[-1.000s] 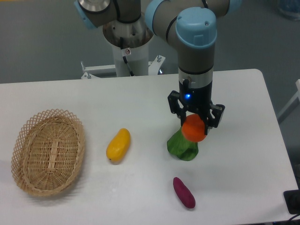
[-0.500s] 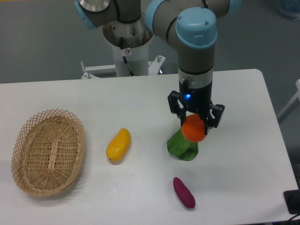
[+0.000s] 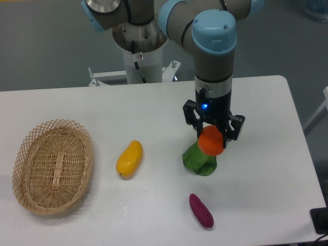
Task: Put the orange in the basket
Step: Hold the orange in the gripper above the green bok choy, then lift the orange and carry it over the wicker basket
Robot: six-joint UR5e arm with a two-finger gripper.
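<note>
White counter [image 3: 266, 169], seen from one fixed camera set above and in front. Arm reaches down from its base at the far edge.

Pincer [image 3: 211, 139] points straight down over the right-centre of the counter, blue light lit on its wrist. It is clamped on the orange [image 3: 211, 141]: both black fingers press the fruit's sides, one at the left, one at the right. The orange looks raised off the counter surface, though the height cannot be judged.

Directly below and slightly left of the orange lies a green leafy vegetable [image 3: 199, 161], partly overlapped by the fruit in this view; contact between the two cannot be told.

Basket [image 3: 31, 148] sits at the far left of the counter, oval, woven, lattice rim, nothing visible inside. Well apart from the pincer.

Between basket and pincer: a yellow elongated fruit [image 3: 129, 158], lying tilted, nearer the basket than the orange.

Near the front edge, below the green vegetable: a purple oblong vegetable [image 3: 201, 210], lying flat, apart from everything else.
</note>
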